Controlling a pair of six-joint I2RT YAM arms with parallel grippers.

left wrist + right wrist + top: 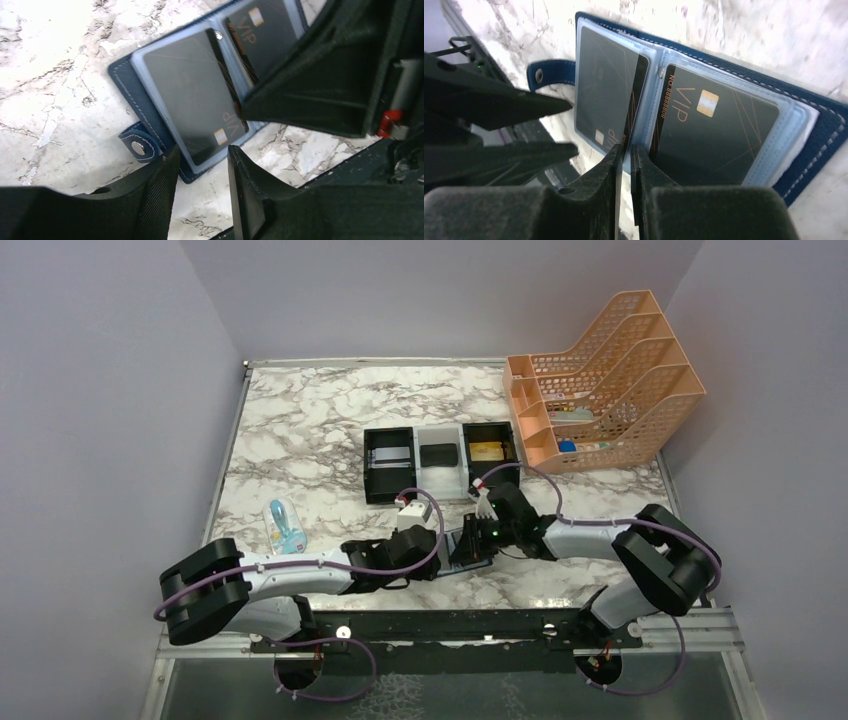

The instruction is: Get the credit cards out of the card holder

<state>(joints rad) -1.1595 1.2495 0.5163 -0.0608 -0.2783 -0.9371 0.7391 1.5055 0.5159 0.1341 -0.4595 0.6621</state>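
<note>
The navy card holder lies open on the marble, a black VIP card in each clear pocket. My right gripper is nearly shut at the holder's fold. In the left wrist view the right fingers show over the holder. My left gripper is open, its tips straddling the near edge of the holder beside the snap tab. From above, both grippers meet over the holder.
Behind the holder stand a black tray with a silver-grey card, a white tray with a black card and a black tray with a gold card. A peach mesh rack is back right, a pale blue bottle at left.
</note>
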